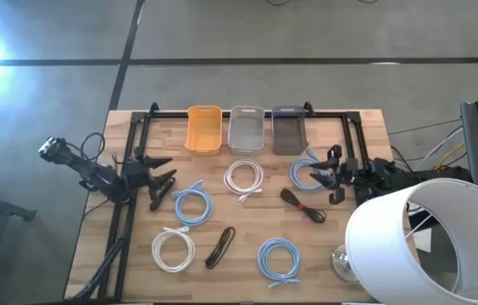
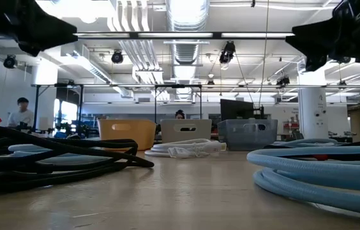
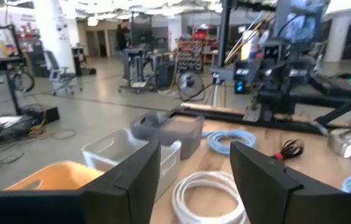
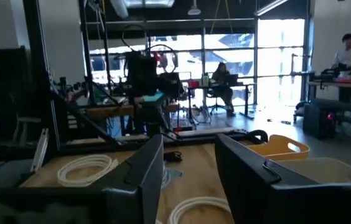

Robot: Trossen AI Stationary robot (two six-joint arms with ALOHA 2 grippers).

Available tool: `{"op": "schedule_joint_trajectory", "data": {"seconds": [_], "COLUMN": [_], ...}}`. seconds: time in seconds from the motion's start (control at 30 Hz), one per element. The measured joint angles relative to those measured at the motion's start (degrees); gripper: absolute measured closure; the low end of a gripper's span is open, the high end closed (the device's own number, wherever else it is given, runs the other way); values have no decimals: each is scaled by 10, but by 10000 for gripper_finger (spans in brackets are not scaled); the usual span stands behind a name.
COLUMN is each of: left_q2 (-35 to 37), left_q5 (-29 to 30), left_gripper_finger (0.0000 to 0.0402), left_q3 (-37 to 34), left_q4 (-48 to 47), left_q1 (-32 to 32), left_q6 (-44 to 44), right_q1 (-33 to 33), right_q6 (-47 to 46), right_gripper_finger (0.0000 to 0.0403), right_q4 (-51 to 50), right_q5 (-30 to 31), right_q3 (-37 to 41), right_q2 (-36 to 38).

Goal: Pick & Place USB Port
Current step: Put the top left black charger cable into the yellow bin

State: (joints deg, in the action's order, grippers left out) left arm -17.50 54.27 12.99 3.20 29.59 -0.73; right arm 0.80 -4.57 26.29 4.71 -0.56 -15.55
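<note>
Several coiled cables lie flat on the wooden table: a white coil (image 1: 243, 178), blue coils (image 1: 192, 205) (image 1: 279, 258) (image 1: 307, 169), a second white coil (image 1: 174, 250), a black cable (image 1: 220, 247) and a black bundle with a red tie (image 1: 302, 206). My left gripper (image 1: 167, 176) (image 3: 194, 180) hovers open over the table's left part, pointing right. My right gripper (image 1: 328, 175) (image 4: 191, 168) hovers open over the right part, beside the far-right blue coil, pointing left. Neither holds anything.
Three bins stand in a row at the far edge: orange (image 1: 204, 129), pale grey (image 1: 247, 129) and dark grey (image 1: 288, 129). A black frame (image 1: 247, 113) borders the table. A lamp with a large white shade (image 1: 425, 246) stands at the near right corner. People sit in the room beyond.
</note>
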Motion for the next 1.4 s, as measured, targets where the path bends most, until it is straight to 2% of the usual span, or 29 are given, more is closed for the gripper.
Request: {"op": "schedule_joint_trajectory", "data": {"seconds": [0.17, 0.33, 0.7, 1.0, 1.13, 1.3, 1.4], "left_q2": [0, -4, -34, -63, -87, -130, -157], "left_q5": [-7, -7, -9, -33, -48, -61, -90], "left_gripper_finger": [181, 178, 179, 179, 179, 179, 179], "left_q3": [17, 41, 43, 67, 101, 167, 209], "left_q4": [-78, -169, -183, -213, -252, -340, -409], "left_q1": [0, 0, -2, -3, -3, -3, -3], "left_q6": [106, 207, 254, 324, 335, 368, 413], "right_q1": [0, 0, 0, 0, 0, 0, 0], "right_q6": [-21, -11, -3, 2, 3, 0, 0], "right_gripper_finger": [244, 234, 229, 229, 229, 229, 229], "right_q4": [34, 64, 141, 144, 115, 13, -59], "right_q5": [0, 0, 0, -1, -2, -2, -2], "right_q3": [0, 0, 0, -32, -83, -169, -224], "right_q2": [-25, -53, -101, -140, -183, -266, -322]}}
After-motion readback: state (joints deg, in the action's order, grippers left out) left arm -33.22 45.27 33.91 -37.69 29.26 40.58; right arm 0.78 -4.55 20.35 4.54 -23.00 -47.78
